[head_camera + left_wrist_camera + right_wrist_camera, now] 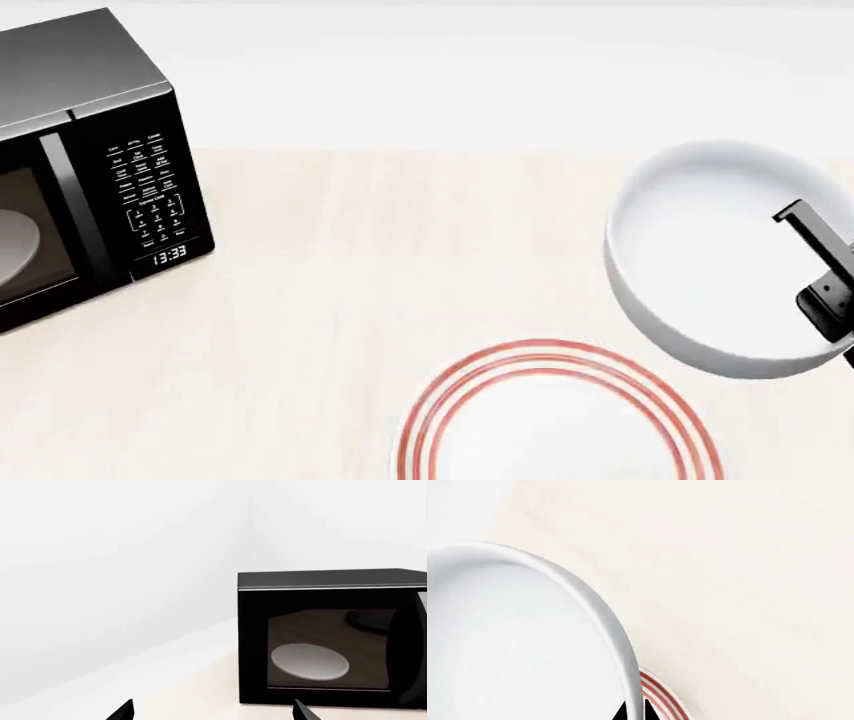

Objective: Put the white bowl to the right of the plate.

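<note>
The white bowl (pixel 707 260) hangs tilted at the right of the head view, its rim pinched by my right gripper (pixel 805 228). In the right wrist view the bowl (pixel 507 640) fills one side, and the right gripper (pixel 634 713) is shut on its rim, one finger inside and one outside. The plate (pixel 554 420) with red rings lies flat on the table near the front edge, below and left of the bowl; a sliver of the plate (pixel 662 696) shows beside the rim. My left gripper (pixel 213 713) is open with nothing between its fingers, and it is out of the head view.
A black microwave (pixel 94 170) stands at the table's back left, with a pale dish (pixel 310 661) behind its door (pixel 327 645). The pale wooden table (pixel 374 260) meets a white wall at the back.
</note>
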